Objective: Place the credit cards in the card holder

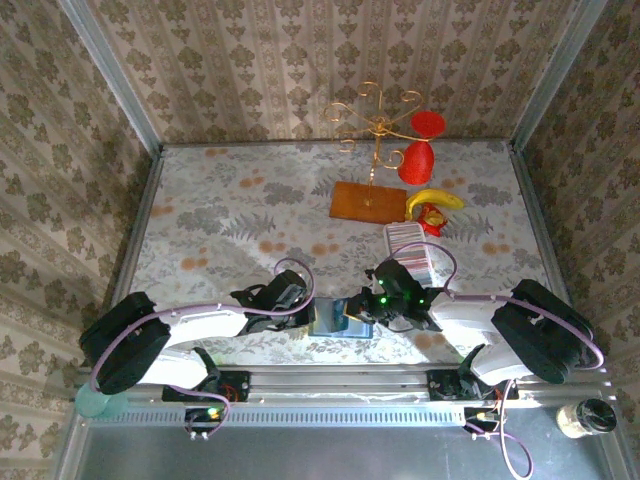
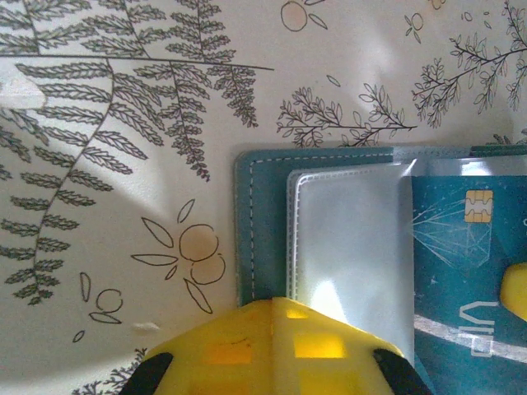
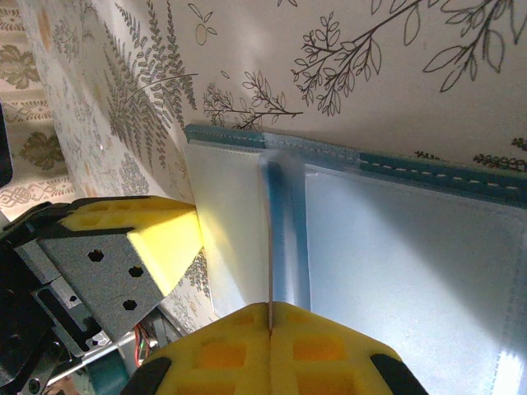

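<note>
The card holder (image 1: 340, 318) lies open on the table (image 1: 220, 220) at the near edge, between the two arms. A blue card (image 2: 461, 271) sits at its middle, partly under the clear sleeve (image 2: 346, 247).

The left fingers (image 2: 239, 346) are pressed together at the holder's left edge. I can't tell whether they pin it down or only rest there. The right fingers (image 3: 329, 354) are pressed together on a thin sheet (image 3: 269, 247) standing edge-on, either a sleeve leaf or a card. I can't say which.

What worries me is how crowded it is. Both arms work over one small holder, and the yellow tips could bump each other.

If the right side pushes or pulls while the left isn't truly holding, the holder will likely skate across the slick printed cloth. The card would then catch on the sleeve lip instead of sliding in. A pinch this tight on thin plastic could also bend it, or drag the whole leaf up when it lifts.

The whitish tray (image 1: 390, 240) stands well behind, safe from this.
</note>
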